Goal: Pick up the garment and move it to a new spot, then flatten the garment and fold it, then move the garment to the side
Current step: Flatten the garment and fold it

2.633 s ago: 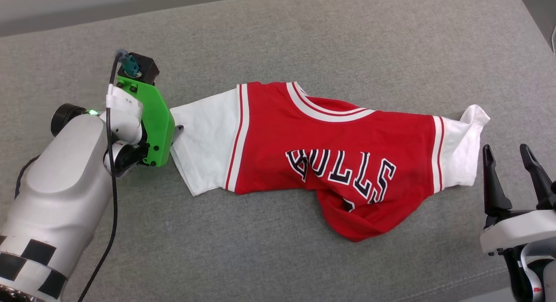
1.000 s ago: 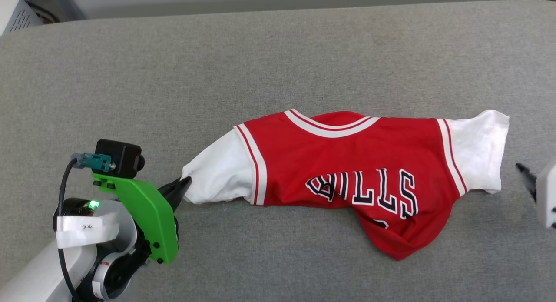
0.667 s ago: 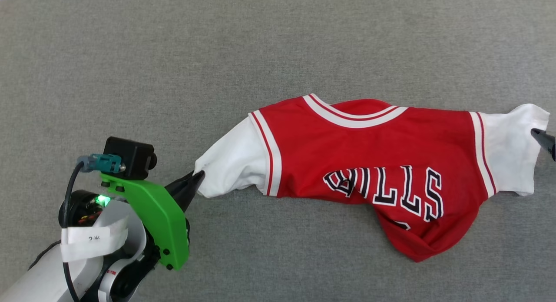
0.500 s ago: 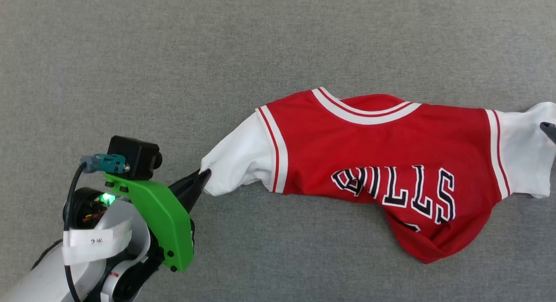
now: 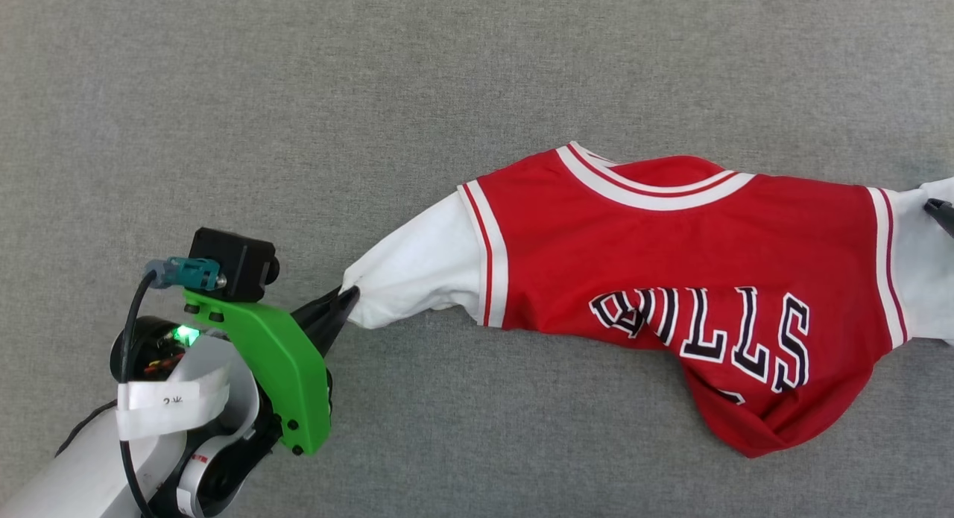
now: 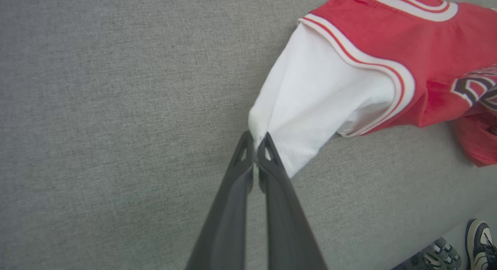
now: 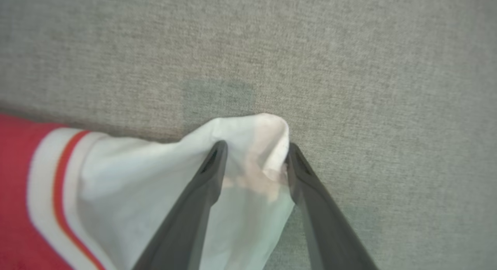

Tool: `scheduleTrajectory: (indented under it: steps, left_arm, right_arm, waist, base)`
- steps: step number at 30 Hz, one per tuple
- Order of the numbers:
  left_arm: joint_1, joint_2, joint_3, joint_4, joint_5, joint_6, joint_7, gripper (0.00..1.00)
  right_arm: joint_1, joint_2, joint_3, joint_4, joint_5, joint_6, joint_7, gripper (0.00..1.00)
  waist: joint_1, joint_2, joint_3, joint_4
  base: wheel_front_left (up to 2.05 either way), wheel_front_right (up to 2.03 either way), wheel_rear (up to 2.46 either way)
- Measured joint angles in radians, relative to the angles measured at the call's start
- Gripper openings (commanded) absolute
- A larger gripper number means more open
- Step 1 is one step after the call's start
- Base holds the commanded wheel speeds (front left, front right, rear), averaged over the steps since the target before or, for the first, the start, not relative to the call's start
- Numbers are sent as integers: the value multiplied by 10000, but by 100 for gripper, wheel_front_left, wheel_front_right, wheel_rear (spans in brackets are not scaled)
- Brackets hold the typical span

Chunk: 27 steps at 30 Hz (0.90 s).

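Grey upholstery [image 5: 298,93] bore the red Bulls jersey [image 5: 671,257], stretched sideways but not yet flattened or folded, its hem bunched and number mostly hidden. Left gripper [image 6: 255,140] was clamped on one white sleeve [image 6: 310,107]; right gripper [image 7: 255,146] straddled the other, jaws apart, gripping nothing.

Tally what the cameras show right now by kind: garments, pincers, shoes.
Garment: 1, the red jersey.
Pincers: 2, left pincer shut on one white sleeve, right pincer open around the other.
Shoes: 1, at the left wrist view's lower corner.
Total: 4.
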Motion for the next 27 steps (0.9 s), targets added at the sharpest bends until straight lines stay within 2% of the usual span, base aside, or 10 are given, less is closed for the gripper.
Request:
scheduleTrajectory:
  steps: [7, 15, 27]
  left_arm:
    - [-5, -19, 59, 403, -13, -119, -234, 0]
    - [-23, -79, 222, 940, -42, -403, -708, 0]
    - [-581, -73, 972, 953, 84, -374, -1547, 0]
  right_arm:
    - [-13, -69, 481, 255, 441, 36, -625, 0]
    - [44, -86, 61, 439, 711, 56, -1615, 0]
    - [35, -598, -926, -972, 1172, 59, -2531, 0]
  waist:
    - [0, 0, -279, -73]
    - [0, 0, -1015, -246]
    - [0, 0, -2530, -585]
  base:
    - [0, 0, 0]
    - [0, 0, 0]
    - [0, 0, 0]
